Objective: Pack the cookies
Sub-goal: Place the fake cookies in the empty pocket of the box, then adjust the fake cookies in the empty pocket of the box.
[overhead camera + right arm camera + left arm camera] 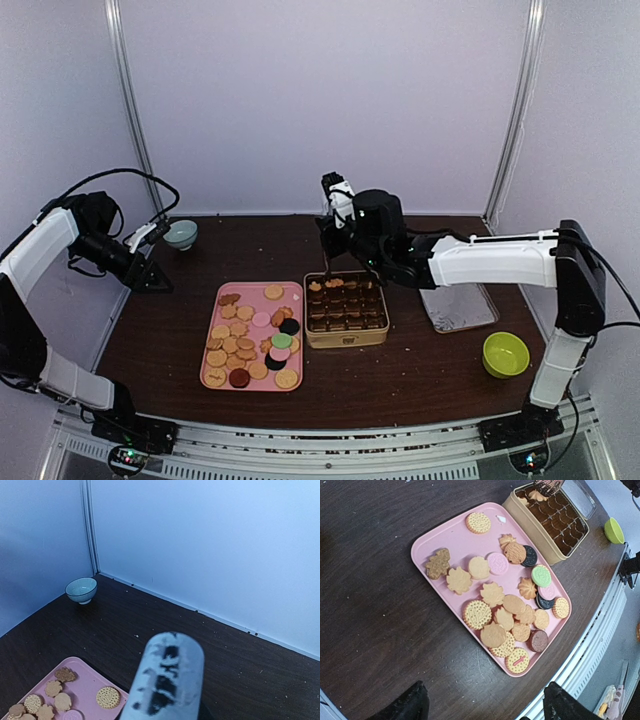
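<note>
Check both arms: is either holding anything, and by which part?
Left fingers are apart and empty. The right gripper appears to hold the tongs by their upper end, tips down over the tin; the contact itself is hidden.

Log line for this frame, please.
left gripper open, empty, left of pink tray | right gripper above box far-left corner, grip unclear | cookies mostly on tray, few in box's far row

Many cookies (492, 594) on a pink tray (455, 540) beside a tan compartmented tin (531, 530), on a dark table (370, 605)
</note>
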Available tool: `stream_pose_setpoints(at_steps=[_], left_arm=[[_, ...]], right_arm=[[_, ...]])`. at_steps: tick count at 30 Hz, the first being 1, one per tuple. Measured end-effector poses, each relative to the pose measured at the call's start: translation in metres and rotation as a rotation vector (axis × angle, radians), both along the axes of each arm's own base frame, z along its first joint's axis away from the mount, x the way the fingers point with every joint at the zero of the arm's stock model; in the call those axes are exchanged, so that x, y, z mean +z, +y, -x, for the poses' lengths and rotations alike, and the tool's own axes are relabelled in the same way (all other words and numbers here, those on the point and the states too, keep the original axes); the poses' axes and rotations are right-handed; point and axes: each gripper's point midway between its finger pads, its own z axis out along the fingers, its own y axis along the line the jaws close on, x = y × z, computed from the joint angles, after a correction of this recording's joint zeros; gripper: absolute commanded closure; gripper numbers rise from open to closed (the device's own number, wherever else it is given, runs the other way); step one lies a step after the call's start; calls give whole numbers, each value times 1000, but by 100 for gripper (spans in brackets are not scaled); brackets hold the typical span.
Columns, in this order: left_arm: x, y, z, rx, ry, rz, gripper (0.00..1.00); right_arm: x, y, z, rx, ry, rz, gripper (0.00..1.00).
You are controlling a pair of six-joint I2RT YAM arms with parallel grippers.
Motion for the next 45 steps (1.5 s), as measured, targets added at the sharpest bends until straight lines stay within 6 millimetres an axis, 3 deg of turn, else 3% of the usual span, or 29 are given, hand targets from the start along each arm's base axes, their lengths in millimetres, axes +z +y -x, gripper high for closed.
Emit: stream_pose_setpoints(at_steps=[10, 16, 23, 45], left_arm=[[0, -1, 0, -1, 1, 5, 19], [1, -2, 0, -2, 0, 11, 19], [1, -2, 0, -2, 0, 12, 19], [3, -2, -1, -2, -6, 11, 20]], right_arm=[[1, -41, 13, -51, -3, 9, 78], [-12, -50, 18, -64, 20, 3, 79], [-18, -47, 15, -69, 33, -9, 81], [-5, -34, -13, -81, 14, -43, 85]])
